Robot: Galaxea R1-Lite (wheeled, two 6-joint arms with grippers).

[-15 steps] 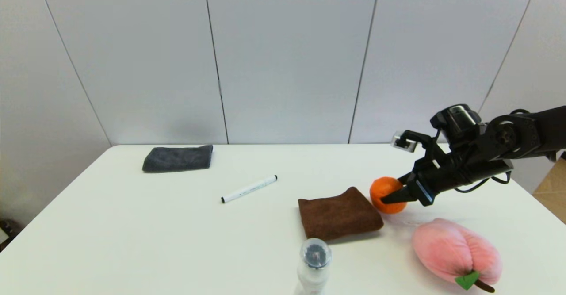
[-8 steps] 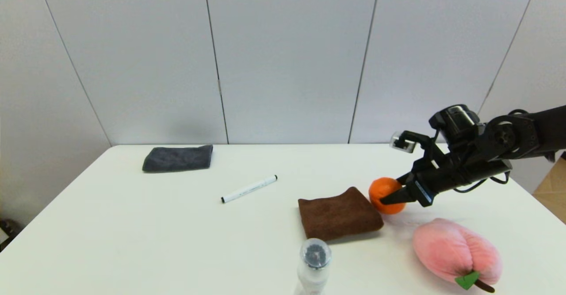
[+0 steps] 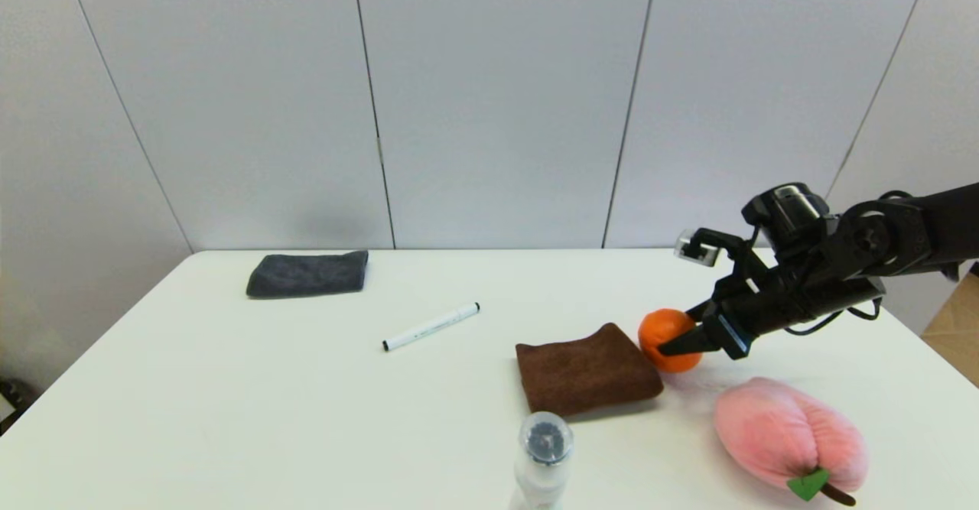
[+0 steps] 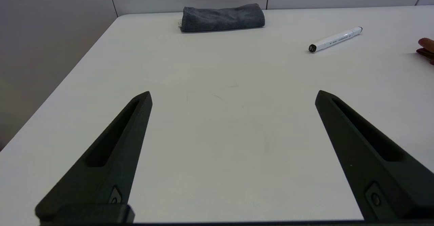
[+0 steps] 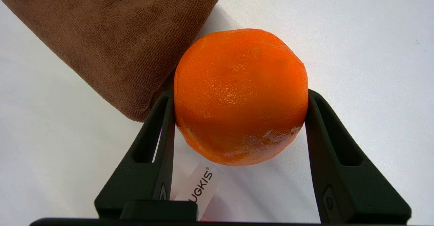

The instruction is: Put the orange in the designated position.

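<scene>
Orange skin, dimpled and bright, filled the gap between my right gripper's (image 5: 240,97) fingers (image 5: 162,117): both black fingers pressed against the orange's (image 5: 237,94) sides, so I was holding the fruit. It sat just beside the brown cloth's (image 3: 585,370) far right corner, at most barely touching it, and I could not tell whether it was resting on the table (image 3: 229,388) or just off it. Behind the orange, at the base of my fingers, a white strip showed the letters "UGKIS" with a small registered mark; the start of the word was hidden. My right gripper (image 3: 667,340) reached in from the side of the cloth away from the pen.

My left gripper (image 4: 234,97) was spread wide and held nothing, hovering low over bare white tabletop, well apart from the cloth.

Relative to the brown cloth: the white pen (image 3: 430,326) with black caps lay to its left and farther back, some small print along its barrel too small to read. The grey cloth (image 3: 307,274) lay folded beyond the pen, near the table's far edge. A pink plush (image 3: 788,435) with a green leaf lay to the cloth's right and nearer me. A clear bottle (image 3: 543,456) stood just in front of the cloth, at the near edge.
</scene>
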